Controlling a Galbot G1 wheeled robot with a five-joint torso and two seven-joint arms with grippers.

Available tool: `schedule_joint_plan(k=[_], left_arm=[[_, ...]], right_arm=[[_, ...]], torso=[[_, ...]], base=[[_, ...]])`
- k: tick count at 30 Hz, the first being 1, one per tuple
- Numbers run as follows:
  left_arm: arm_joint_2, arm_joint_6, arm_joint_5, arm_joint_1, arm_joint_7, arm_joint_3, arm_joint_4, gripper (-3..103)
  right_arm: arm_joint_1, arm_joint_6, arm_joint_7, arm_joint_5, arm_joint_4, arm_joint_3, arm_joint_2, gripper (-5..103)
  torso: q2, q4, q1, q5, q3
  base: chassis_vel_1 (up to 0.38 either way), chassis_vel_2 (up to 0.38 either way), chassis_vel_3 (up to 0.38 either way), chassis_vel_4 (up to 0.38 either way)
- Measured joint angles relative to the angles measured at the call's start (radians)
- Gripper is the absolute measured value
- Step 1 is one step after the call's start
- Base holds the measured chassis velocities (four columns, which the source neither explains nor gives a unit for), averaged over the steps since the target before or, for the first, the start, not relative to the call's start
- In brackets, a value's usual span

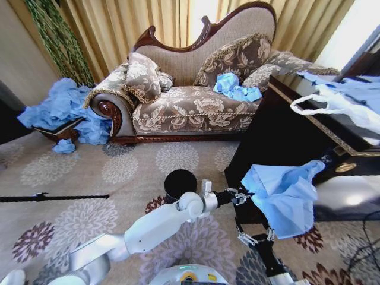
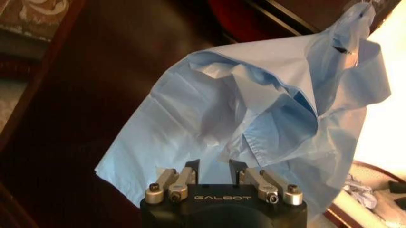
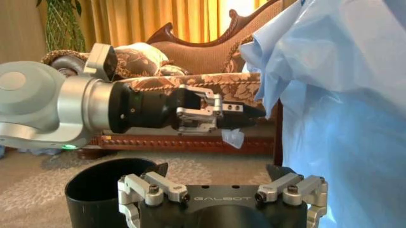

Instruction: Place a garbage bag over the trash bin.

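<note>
Left claw (image 1: 243, 196) is at an edge of the thin crinkled light-blue plastic garbage bag (image 1: 284, 196), jaws part open, not yet pinching; the right wrist view is showing those jaws next to the film. Bag is hanging just beyond that claw, draped and half-open, top corner lifted toward the dark wooden worktop (image 1: 279, 127) edge. Right claw (image 1: 256, 237) is sitting beside the bag, jaws spread wide, gripping nothing that I can make out. Small black cylindrical trash bin (image 1: 180, 183) is standing on the patterned carpet (image 1: 71, 219) behind and beside the left claw's wrist, apart from the bag, not covered yet.

Risks, as a judgement: film is slippery and the left pinch, not yet made, could be shallow, so the bag could be slipping out; if only one edge is held the mouth could be collapsing shut before reaching the bin rim; bin is light, a bump from the forearm could be tipping it.

Left arm is reaching forward, forearm low, wrist level. Right arm is coming up from below, claw pointing forward
</note>
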Motion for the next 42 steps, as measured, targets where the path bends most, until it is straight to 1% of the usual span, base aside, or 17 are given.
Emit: schedule_joint_plan(k=[2,11,20,30,36,42], left_arm=[[-0.008,-0.004,-0.002,-0.010,0.010,0.001,0.014,33],[-0.015,-0.004,-0.029,-0.049,0.067,0.006,0.031,32],[0.001,-0.004,-0.036,-0.047,0.113,0.012,0.013,32],[-0.035,-0.013,-0.032,-0.064,0.106,0.010,0.058,32],[-0.043,-0.014,-0.033,-0.075,0.107,0.009,0.066,32],[-0.073,-0.018,-0.030,-0.082,0.110,0.020,0.093,32]], right_arm=[[-0.001,0.000,0.001,0.002,0.000,0.002,-0.001,100],[-0.002,-0.001,0.007,0.007,-0.003,0.006,-0.005,100],[-0.003,-0.001,0.010,0.007,-0.005,0.007,-0.006,100],[-0.007,0.003,0.010,0.007,-0.007,0.009,-0.002,100],[-0.010,0.006,0.010,0.007,-0.008,0.010,-0.002,100],[-0.010,0.007,0.010,0.008,-0.009,0.010,-0.001,100]], torso=[[0.000,0.0000,0.000,0.0000,0.000],[0.000,0.0000,0.000,0.0000,0.000],[0.000,0.0001,0.000,0.0000,0.000],[0.000,0.0000,0.000,0.0000,0.000],[0.000,0.0001,0.000,0.0000,0.000],[0.000,0.0001,0.000,0.0001,0.000]], base=[[0.000,0.000,0.000,0.000],[0.000,0.000,0.000,0.000],[0.000,0.000,0.000,0.000],[0.000,0.000,0.000,0.000],[0.000,0.000,0.000,0.000],[0.000,0.000,0.000,0.000]])
